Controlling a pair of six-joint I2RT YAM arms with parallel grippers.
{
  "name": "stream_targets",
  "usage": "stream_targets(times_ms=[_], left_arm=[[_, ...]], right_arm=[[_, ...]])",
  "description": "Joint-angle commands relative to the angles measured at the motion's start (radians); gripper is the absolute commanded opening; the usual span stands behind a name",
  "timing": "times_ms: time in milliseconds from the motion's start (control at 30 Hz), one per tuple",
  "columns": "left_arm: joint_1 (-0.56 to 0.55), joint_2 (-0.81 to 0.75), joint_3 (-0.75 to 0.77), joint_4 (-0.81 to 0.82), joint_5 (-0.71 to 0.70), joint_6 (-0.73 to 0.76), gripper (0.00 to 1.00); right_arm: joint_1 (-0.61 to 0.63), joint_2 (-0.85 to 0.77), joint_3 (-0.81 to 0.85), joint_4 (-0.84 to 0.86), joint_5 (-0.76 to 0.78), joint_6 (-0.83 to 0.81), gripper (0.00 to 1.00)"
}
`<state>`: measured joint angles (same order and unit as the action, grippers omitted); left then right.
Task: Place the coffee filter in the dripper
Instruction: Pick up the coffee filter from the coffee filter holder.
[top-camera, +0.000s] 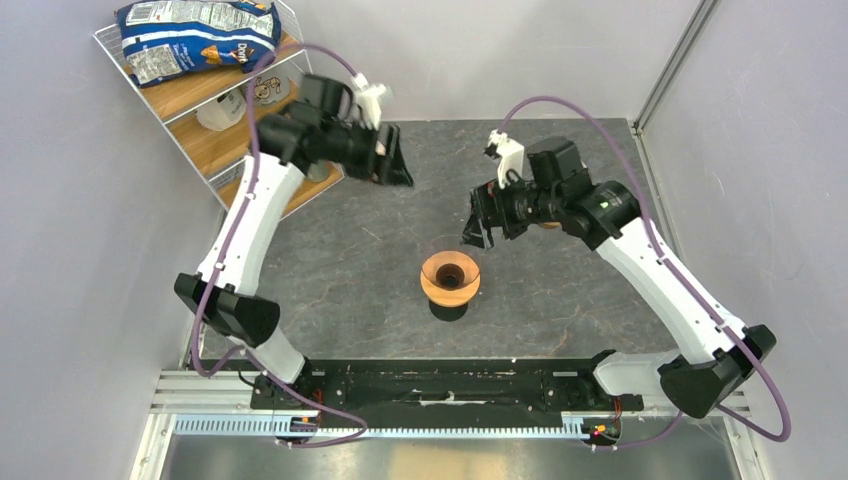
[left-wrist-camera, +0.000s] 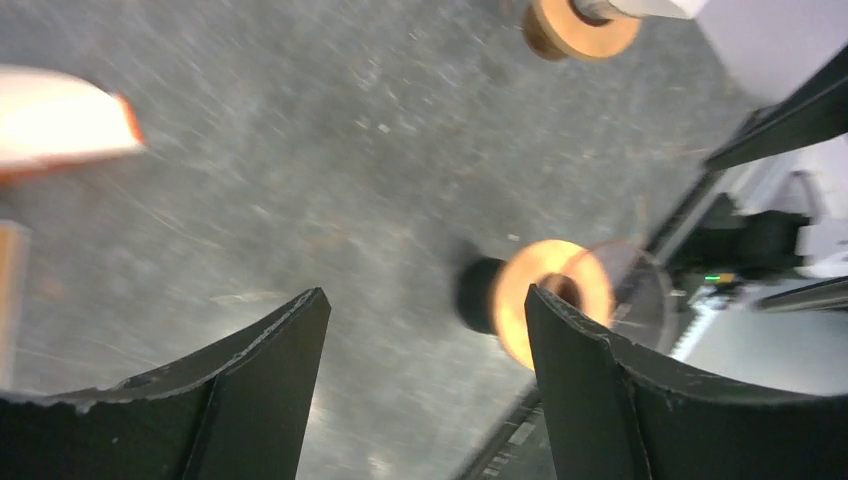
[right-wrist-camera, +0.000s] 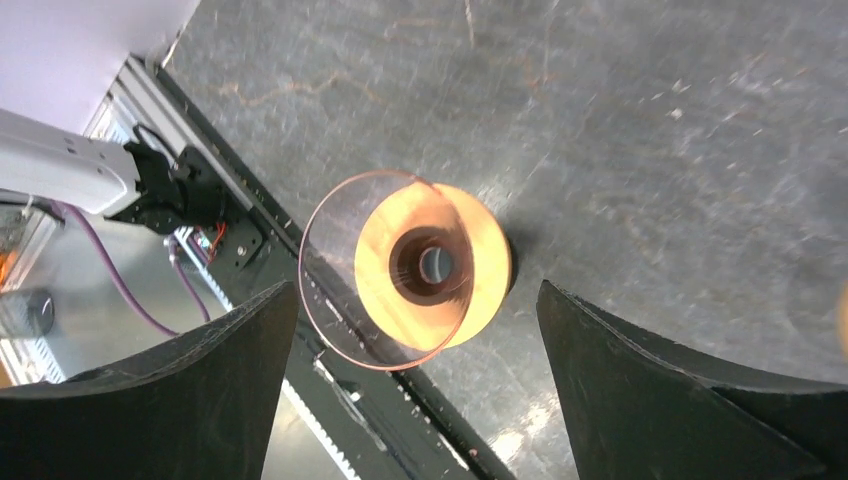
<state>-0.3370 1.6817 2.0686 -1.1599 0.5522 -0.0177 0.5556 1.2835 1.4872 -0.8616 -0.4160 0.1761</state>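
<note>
Top external view: the dripper (top-camera: 450, 278), a glass cone in a round wooden collar, stands upright near the middle of the dark stone-patterned table (top-camera: 330, 250), between the two arms and closer to the near edge than either of their ends. The left gripper (top-camera: 392, 168) hangs above the far left part of the table, well apart from the dripper, its black fingers spread wide with nothing between them. The right gripper (top-camera: 482, 222) hovers just beyond and to the right of the dripper, its fingers also wide and empty. The right wrist view looks straight down into the dripper, showing the clear glass rim, the orange-brown collar and the dark hole at the bottom, all framed by the two parted fingers. From the left wrist, the dripper shows past the right-hand finger, and a second wooden ring (left-wrist-camera: 580, 25) lies further off at the top of that view; a blurred white and orange shape (left-wrist-camera: 60, 120) sits at its left edge. A wire shelf (top-camera: 215, 130) with wooden boards stands at the far left corner, a blue snack bag (top-camera: 195, 35) on top.
</note>
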Motion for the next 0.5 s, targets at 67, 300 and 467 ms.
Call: stream_targets(times_ms=[67,300,467], left_arm=[[0.016,0.206,0.214,-0.167,-0.106,0.630,0.78],[0.051,0.351,0.205,0.007,-0.314,1.118,0.62],[0.120,0.488,0.358,-0.030,-0.282,1.317,0.54]], right_arm=[[-0.072,-0.004,0.100,-0.008,0.016,-0.050,0.97],[-0.117,0.013,0.114,-0.012,0.004,-0.029,0.99],[-0.131,0.021,0.115,-0.024,-0.010,-0.029,0.99]])
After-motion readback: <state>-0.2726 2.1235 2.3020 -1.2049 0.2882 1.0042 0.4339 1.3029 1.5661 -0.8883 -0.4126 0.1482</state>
